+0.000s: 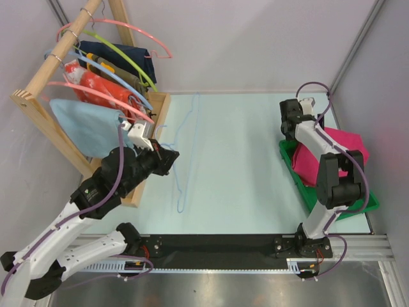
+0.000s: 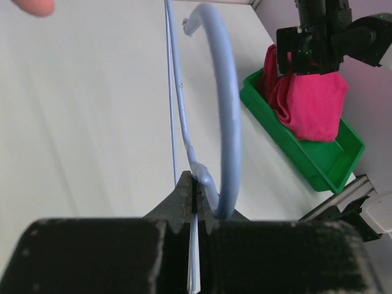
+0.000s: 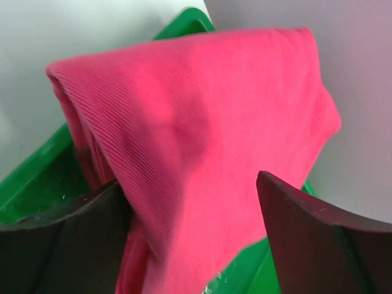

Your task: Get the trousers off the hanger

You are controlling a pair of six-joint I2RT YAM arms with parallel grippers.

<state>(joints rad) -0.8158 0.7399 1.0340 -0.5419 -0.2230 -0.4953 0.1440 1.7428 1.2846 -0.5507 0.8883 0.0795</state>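
Note:
The light-blue wire hanger [image 1: 181, 192] hangs bare over the table. My left gripper [image 1: 174, 157] is shut on the hanger [image 2: 226, 110] at the base of its hook, with the wire pinched between the fingertips of the left gripper [image 2: 196, 180]. The magenta-pink trousers [image 1: 348, 144] sit bundled in the green tray [image 1: 300, 185] at the right, off the hanger. My right gripper [image 1: 291, 131] hangs over the tray's far end. In the right wrist view the right gripper [image 3: 190, 190] is open, its fingers spread wide either side of the trousers [image 3: 202, 122].
A wooden rack [image 1: 38, 83] at the far left carries pink hangers, a lime-green hanger [image 1: 128, 57], a pale blue cloth [image 1: 86, 128] and red-orange patterned cloth. The grey wall runs close behind the green tray [image 3: 37, 177].

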